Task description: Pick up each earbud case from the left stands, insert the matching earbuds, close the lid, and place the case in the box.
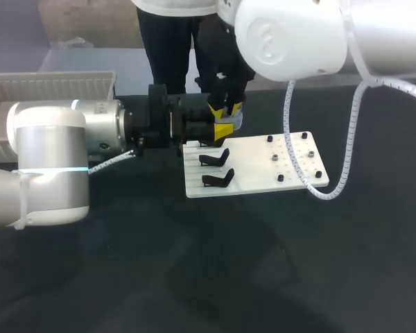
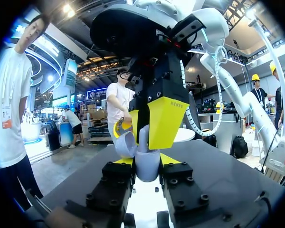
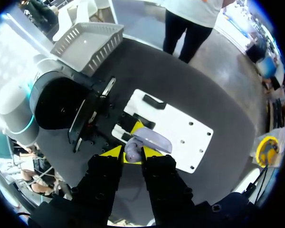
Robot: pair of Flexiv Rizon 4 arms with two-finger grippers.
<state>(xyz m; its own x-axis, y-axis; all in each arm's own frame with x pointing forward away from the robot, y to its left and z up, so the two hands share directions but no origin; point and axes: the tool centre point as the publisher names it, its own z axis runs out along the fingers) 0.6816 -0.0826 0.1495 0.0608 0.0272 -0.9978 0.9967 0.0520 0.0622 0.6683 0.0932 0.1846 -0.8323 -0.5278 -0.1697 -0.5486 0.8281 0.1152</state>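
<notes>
Nearest along the dark desk (image 1: 194,277), the left arm (image 1: 48,159) lies low and level, reaching in from the left edge toward the middle. Its jaws are clenched on the earbud case (image 1: 234,121), one yellow tip on each side of the lower shell (image 2: 147,166).

The right arm (image 1: 291,35) comes down on the same spot from above. Its jaws hold a lilac earbud at the open case, and in its own wrist view the tips look pressed to both sides of the earbud (image 3: 132,148), so I judge only the left arm to be gripping the case.

The case hangs above the far left corner of the white board (image 1: 263,173), clear of the two black stands (image 1: 217,180) nearer the board's front. It is pale lilac, smooth and rounded, with its lid (image 3: 153,140) swung open and lying out over the board. I cannot make out any earbuds in it.

Furthest off, the white basket (image 1: 48,75) sits at the far left corner. The left arm is on that side, and likely the nearer one for the drop, once the lid is shut.
</notes>
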